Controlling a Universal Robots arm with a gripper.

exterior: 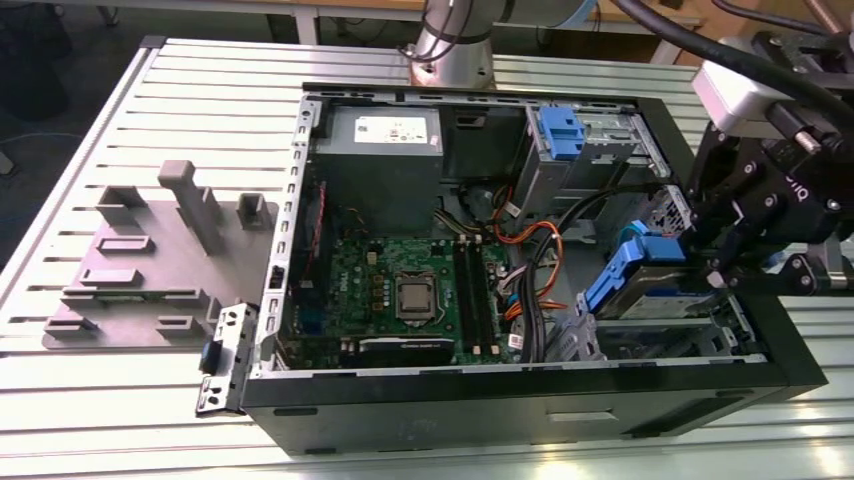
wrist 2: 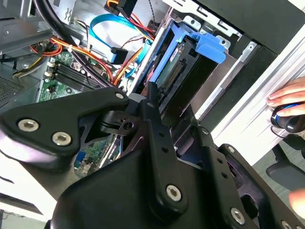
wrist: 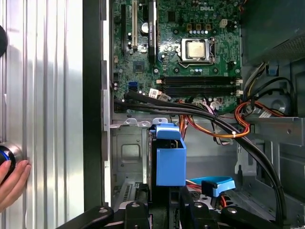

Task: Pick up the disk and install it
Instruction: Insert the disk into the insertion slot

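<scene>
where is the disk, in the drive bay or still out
Inside the case: the disk sits at the drive bay, by the gripper; whether it is fully seated, cannot tell.

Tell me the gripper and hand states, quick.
Gripper: closed on the disk, inside the computer case.
Person's hand: at a round button; grasp cannot be told.

A: Entry one, print?
B: White sticker (exterior: 394, 128) on the power-supply box (exterior: 378, 170), far end of the case, toward the exterior view's left. Its lines cannot be read.
A: Entry two?
B: White lettering along the motherboard (wrist: 171, 62) edge in the first wrist view. A maker's mark, not transcribed.
</scene>
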